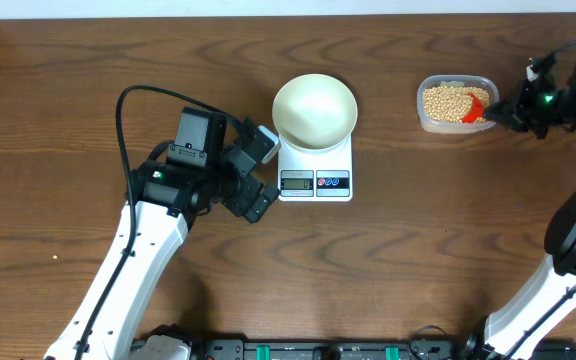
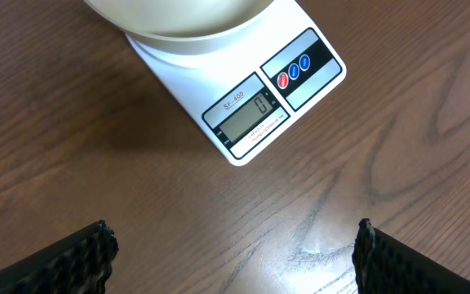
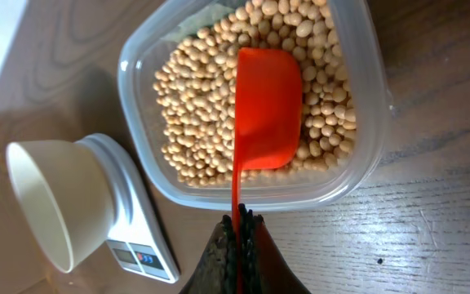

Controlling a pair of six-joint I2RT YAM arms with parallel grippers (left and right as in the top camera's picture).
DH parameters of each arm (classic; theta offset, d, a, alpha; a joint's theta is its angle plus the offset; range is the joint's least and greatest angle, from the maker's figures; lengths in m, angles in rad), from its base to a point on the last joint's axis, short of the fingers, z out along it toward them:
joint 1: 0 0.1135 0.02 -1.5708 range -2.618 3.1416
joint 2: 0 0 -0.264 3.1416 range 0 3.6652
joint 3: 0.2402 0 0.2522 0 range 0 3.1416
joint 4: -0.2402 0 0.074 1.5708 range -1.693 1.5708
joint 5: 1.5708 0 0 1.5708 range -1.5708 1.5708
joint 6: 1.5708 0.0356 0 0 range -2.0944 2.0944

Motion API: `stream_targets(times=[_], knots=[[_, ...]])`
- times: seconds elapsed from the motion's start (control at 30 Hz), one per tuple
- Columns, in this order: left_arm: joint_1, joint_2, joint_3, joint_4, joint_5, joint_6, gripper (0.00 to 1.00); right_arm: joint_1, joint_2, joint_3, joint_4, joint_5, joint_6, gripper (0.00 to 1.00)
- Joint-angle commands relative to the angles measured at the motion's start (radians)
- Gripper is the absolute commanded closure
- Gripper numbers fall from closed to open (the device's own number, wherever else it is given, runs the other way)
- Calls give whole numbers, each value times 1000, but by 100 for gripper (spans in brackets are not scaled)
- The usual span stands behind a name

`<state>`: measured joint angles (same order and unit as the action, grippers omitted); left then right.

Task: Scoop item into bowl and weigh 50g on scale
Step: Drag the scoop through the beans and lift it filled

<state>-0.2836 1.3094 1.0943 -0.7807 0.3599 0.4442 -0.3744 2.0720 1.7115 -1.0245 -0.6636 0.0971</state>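
Right wrist view: my right gripper (image 3: 239,229) has its jaws pinching the handle of the red scoop (image 3: 268,106), which sits over the beans (image 3: 194,122) in the tub (image 3: 365,155), right of the scale (image 1: 338,160). My left gripper (image 1: 265,175), jaws spread wide, hangs just left of the scale. The bowl (image 1: 314,110) rests on the scale.

Just ahead of the black right gripper (image 3: 241,238), an orange-red scoop (image 3: 266,106), beige-tan beans (image 3: 194,114), a clear tub (image 3: 127,77). Ahead of the left gripper (image 2: 235,260), with its black ridged pads (image 2: 72,261): a white scale (image 2: 186,73) with a grey display (image 2: 247,122) and red and blue buttons (image 2: 294,72) on a black strip, and a cream-white bowl (image 2: 178,16). The desk (image 2: 382,163) is dark brown woodgrain
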Motion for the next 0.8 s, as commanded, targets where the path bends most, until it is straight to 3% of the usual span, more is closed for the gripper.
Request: stream_targets(times=[0.0,0.77], knots=[[-2,4,9,0,-10,-9,5,-26,23,-6,1,-107,-35,99],[-2,4,10,0,-10,-9,5,-147,23,-6,3,-366,-69,99]])
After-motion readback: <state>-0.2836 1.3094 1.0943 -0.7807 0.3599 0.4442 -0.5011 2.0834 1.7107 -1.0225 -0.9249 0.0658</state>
